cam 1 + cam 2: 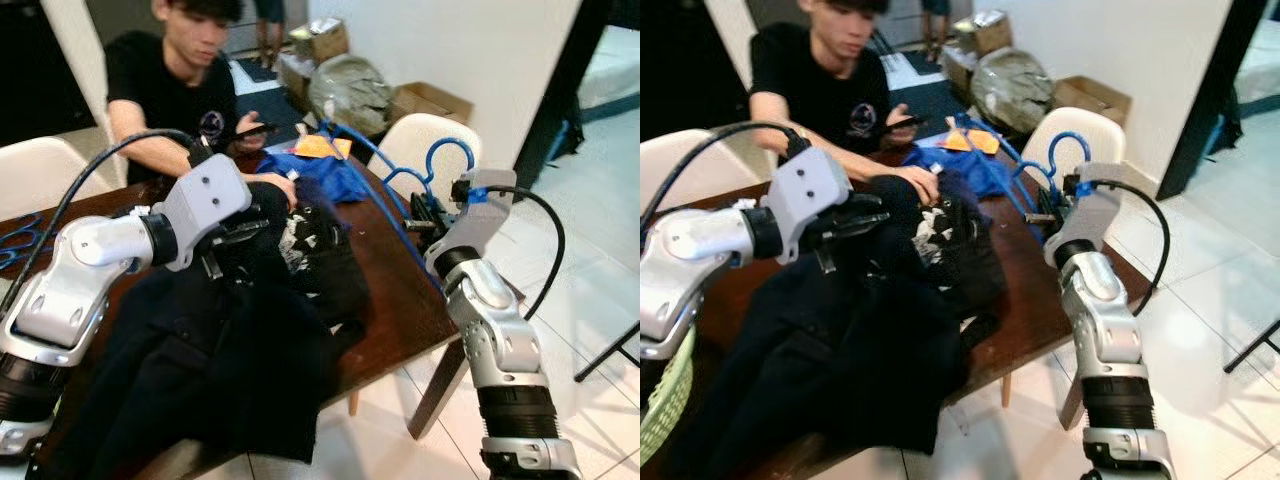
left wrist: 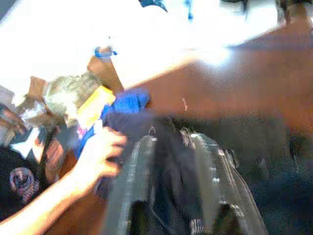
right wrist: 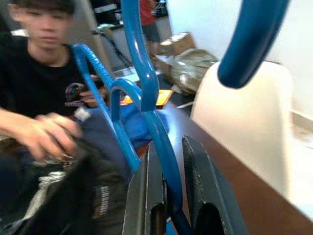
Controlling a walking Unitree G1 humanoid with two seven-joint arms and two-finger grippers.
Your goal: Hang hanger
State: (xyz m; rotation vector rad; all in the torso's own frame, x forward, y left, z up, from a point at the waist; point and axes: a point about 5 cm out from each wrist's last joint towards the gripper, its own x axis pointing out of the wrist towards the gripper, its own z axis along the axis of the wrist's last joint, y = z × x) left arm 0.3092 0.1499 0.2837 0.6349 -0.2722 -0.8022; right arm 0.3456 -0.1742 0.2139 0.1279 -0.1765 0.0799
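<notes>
A: Nearest stuff first?
B: Big heap of black clothes point(image 1: 230, 370) draped over the front of the dark wooden desk point(image 1: 400, 300), hanging past the near edge. A green mesh basket point(image 1: 665, 400) sits at the robot's far left, low down.

A: Left claw?
B: Left claw point(image 2: 176, 196) is over the black clothes near the desk's middle. Its 2 fingers point(image 2: 132, 181) stand a little apart with dark cloth beyond them, so it's not gripping the garment.

A: Right claw and the hanger?
B: Right claw point(image 3: 171, 191) is over the desk's right edge, narrow, clamped on the shoulder of the blue hanger point(image 1: 440, 160), near the hook. Hanger is held up in the air, hook toward the white chair point(image 1: 425, 140) just behind it. More blue hanger bars run along the desk toward the far side.

A: Beyond that?
B: A person's hand point(image 2: 100, 149) rests on the clothes just past the left claw, next to a blue cloth point(image 1: 310, 175) with an orange item point(image 1: 320, 147) on it. The person point(image 1: 170, 90) in a black shirt sits at the far side holding a phone point(image 1: 255, 130). Behind, cardboard boxes point(image 1: 430, 100) and a stuffed plastic bag point(image 1: 350, 90) on the floor by the white wall.
</notes>
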